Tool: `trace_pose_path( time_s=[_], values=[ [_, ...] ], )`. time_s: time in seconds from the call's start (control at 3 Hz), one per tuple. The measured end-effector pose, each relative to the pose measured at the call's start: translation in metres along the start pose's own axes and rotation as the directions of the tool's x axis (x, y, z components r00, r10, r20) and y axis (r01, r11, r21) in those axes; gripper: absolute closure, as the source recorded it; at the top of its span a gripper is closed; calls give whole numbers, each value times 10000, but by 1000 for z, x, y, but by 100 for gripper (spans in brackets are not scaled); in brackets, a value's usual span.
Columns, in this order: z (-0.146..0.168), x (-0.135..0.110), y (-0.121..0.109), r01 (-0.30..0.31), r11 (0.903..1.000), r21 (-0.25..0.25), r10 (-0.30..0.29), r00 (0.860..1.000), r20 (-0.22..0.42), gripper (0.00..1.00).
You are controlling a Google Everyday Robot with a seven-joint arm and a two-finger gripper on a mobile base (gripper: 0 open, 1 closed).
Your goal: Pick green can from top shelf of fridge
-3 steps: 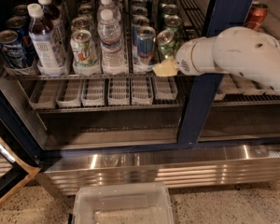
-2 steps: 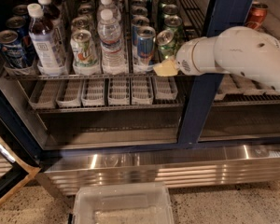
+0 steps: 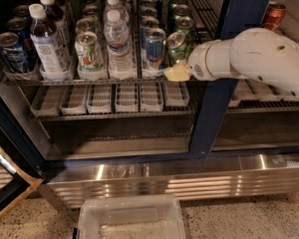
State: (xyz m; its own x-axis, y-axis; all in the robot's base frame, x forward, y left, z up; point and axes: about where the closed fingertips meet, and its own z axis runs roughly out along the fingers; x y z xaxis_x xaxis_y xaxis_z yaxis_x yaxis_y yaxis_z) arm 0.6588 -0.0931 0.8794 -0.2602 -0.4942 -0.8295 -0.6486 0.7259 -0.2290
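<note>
gripper (image 3: 178, 66) unmoved, at green can (image 3: 176, 44)

The white arm (image 3: 259, 54) reaches into the fridge (image 3: 239, 14) from the right, across the blue door post. Its gripper (image 3: 177, 72) sits at the front edge of the top shelf (image 3: 55, 79), right against the foot of the front green can (image 3: 175, 45), which looks slightly tipped. Just left stand a blue-and-silver can (image 3: 155, 46), a water bottle (image 3: 118, 44) and a white can (image 3: 89, 54). A clear bin (image 3: 129, 218) lies on the floor below.
</note>
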Motion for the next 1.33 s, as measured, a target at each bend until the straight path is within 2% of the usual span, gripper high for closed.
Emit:
trace_pose_path(
  time_s=[0.67, 1.33],
  values=[
    [-1, 1, 5, 48, 9991, -410, -42, 9999, 145, 100],
    [-2, 1, 5, 12, 9988, -489, -1, 9997, 230, 100]
  ],
)
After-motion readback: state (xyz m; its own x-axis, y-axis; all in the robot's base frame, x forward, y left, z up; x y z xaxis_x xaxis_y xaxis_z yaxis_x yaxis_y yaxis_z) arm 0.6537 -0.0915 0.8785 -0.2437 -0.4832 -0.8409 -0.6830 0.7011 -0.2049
